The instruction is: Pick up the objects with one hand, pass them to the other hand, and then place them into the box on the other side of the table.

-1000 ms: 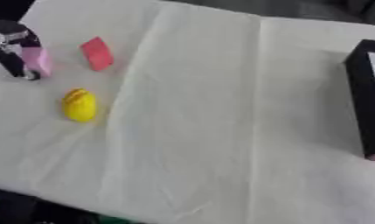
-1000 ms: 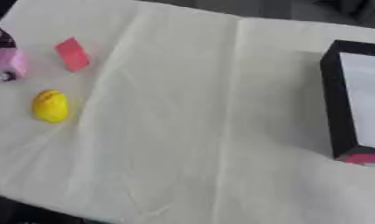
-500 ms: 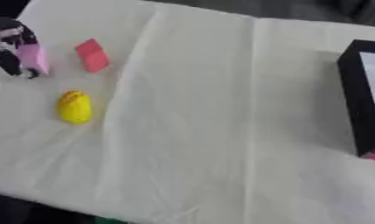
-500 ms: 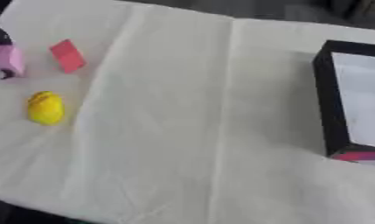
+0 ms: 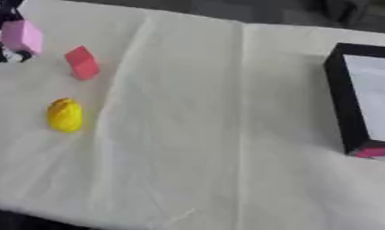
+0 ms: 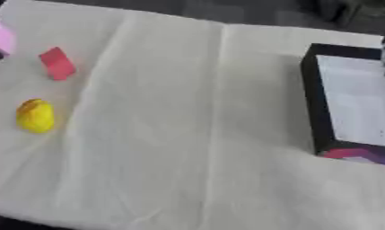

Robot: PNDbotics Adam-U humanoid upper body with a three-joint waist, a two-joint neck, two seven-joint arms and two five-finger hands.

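Since a second ago the left hand (image 5: 0, 27) has carried the pale pink block (image 5: 22, 36) slightly upward at the desk's (image 5: 195, 134) far left corner, its fingers curled round it. The red block (image 5: 82, 63) lies just beside the hand, the yellow object (image 5: 65, 115) nearer the robot, both untouched. The handover is still to come, and the box (image 6: 314, 108) sits well apart across the desk, a pink-purple pattern on its near side.

On the tabletop (image 5: 226, 134) we find a cloth (image 5: 195, 157) spread under everything. At the far left edge the left robot hand (image 5: 0, 18) has its fingers curled round a block (image 5: 24, 36), with another block (image 5: 82, 63) just to its right and an egg-shaped toy (image 5: 65, 115) nearer us, apart from both. We see the box (image 6: 313, 103) well apart at the right edge, its opening facing up.
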